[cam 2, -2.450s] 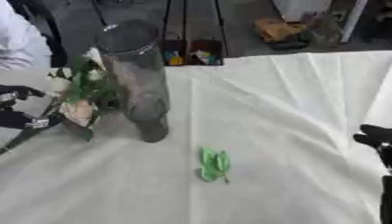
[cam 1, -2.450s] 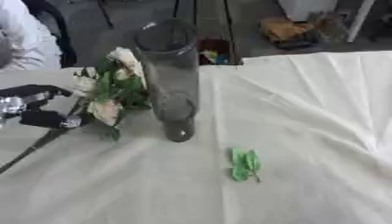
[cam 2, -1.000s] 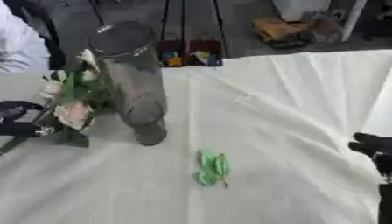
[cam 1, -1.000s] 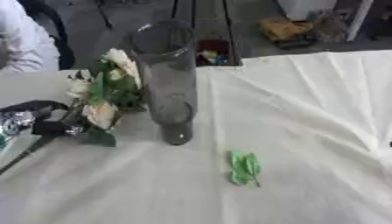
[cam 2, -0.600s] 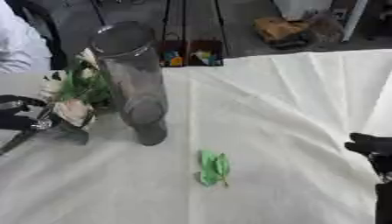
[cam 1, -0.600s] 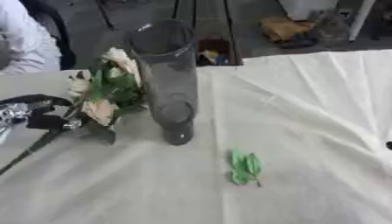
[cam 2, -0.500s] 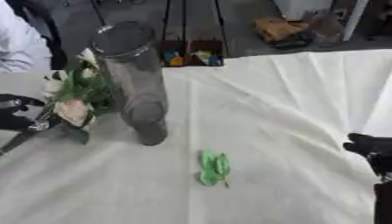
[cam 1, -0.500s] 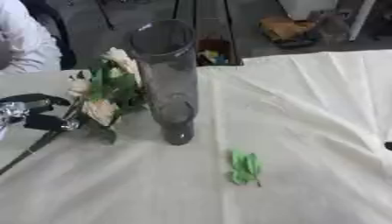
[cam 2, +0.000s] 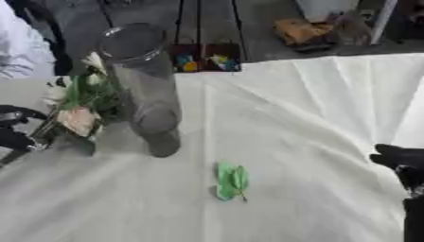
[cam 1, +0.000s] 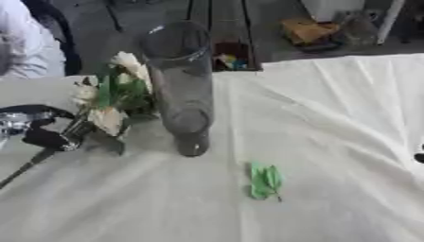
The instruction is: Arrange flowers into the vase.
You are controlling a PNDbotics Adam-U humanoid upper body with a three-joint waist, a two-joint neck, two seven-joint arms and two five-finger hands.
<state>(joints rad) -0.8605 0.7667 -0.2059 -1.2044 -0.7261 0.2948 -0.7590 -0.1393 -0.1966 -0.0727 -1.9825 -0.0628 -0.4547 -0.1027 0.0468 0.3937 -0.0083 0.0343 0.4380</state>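
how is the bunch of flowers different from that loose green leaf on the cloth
The bunch of flowers lies to the left of the glass vase, on the cloth, its stems at the left hand's open fingers; the green leaf lies flat on the white cloth in front of the vase, touched by nothing. The bunch mixes pale blooms with green leaves; the leaf is plain green and much smaller. Neither is in the vase yet.

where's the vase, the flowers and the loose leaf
vase (cam 1: 184, 90), left eye view, on the glass wall halfway up
flowers (cam 1: 109, 97), left eye view, on the green leaves among the pale blooms
leaf (cam 2: 232, 181), right eye view, on the middle of the green leaf on the cloth
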